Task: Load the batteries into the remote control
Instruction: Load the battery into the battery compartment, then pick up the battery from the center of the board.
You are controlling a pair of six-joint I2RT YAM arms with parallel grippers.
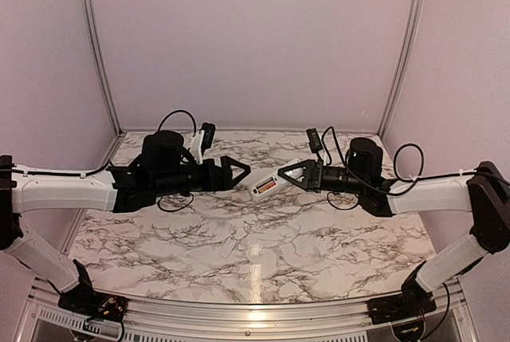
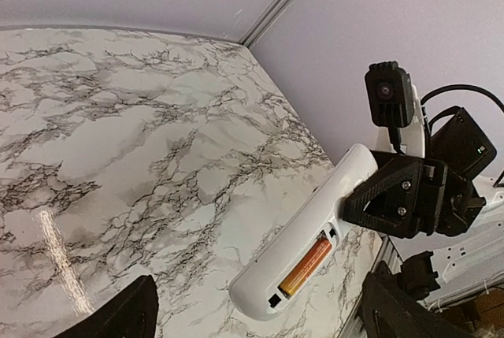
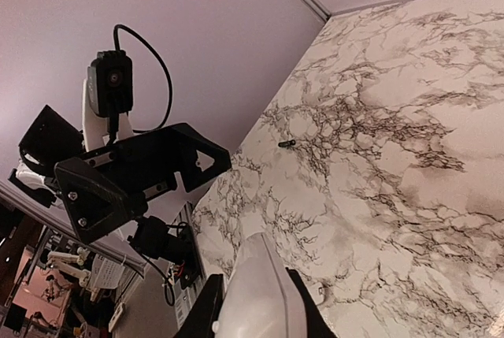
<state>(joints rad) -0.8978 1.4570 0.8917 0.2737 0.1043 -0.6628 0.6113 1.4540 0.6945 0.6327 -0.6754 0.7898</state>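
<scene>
The white remote control (image 1: 265, 187) is held above the table at its right end by my right gripper (image 1: 281, 176), which is shut on it. In the left wrist view the remote (image 2: 315, 220) shows its open back, with one orange battery (image 2: 305, 265) lying in the compartment. My left gripper (image 1: 241, 171) is open and empty, just left of the remote's free end, its dark fingers (image 2: 122, 314) wide apart. In the right wrist view the remote (image 3: 256, 291) sits between my right gripper's (image 3: 256, 310) fingers. No other battery shows.
The marbled table (image 1: 239, 238) lies under both arms, with walls behind and at the sides. A small dark object (image 3: 287, 144) lies on the table near the wall. The left arm's gripper (image 3: 134, 172) faces the right wrist camera.
</scene>
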